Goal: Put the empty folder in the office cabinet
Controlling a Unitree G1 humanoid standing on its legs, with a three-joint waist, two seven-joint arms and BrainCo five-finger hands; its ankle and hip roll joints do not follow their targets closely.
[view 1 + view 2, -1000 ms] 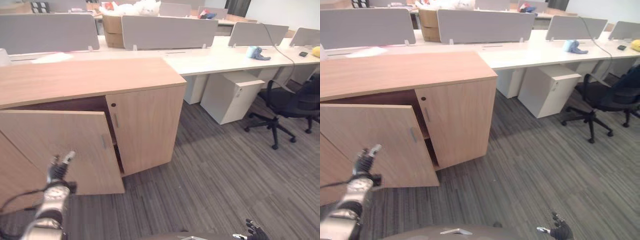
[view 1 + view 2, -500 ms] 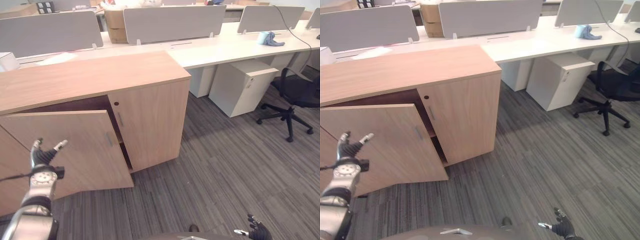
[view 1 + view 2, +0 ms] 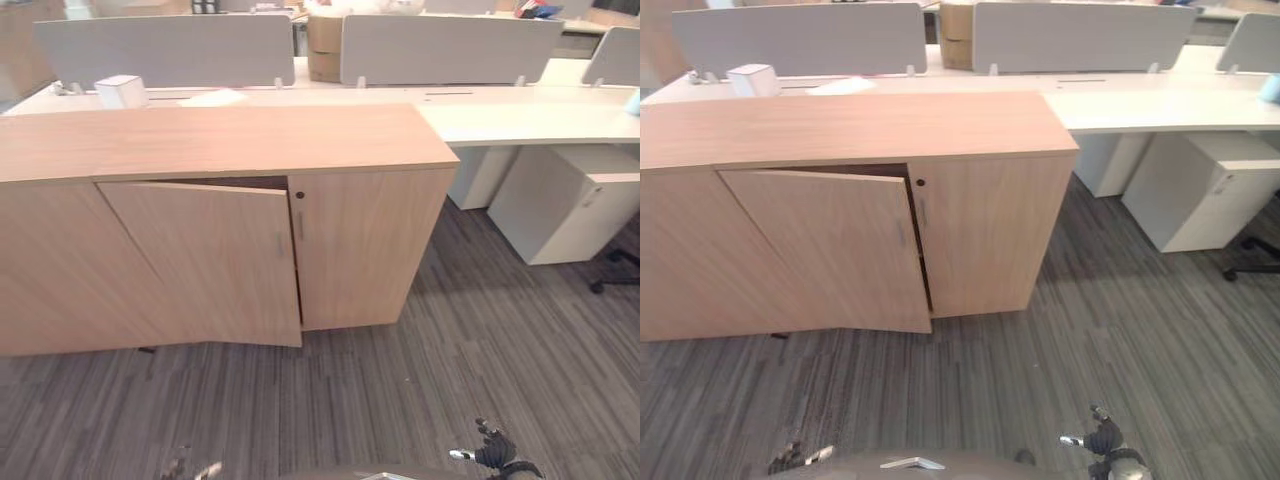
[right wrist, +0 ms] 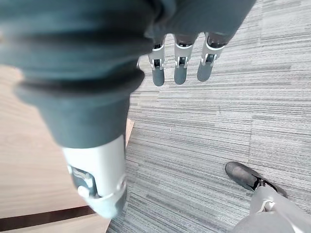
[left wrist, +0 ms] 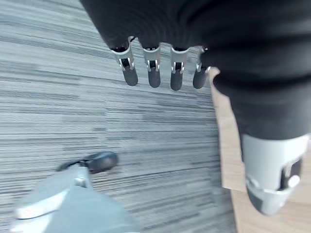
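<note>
While cabinet door hangs ajar, left robot hand and right robot hand are held before cabinet, fingers straight, nothing grasped.

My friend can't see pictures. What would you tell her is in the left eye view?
A long wooden cabinet stands on grey striped carpet, with one door hanging partly open. Behind it run white desks with grey divider panels. The robot's right hand hangs low near the floor, holding nothing.
</note>
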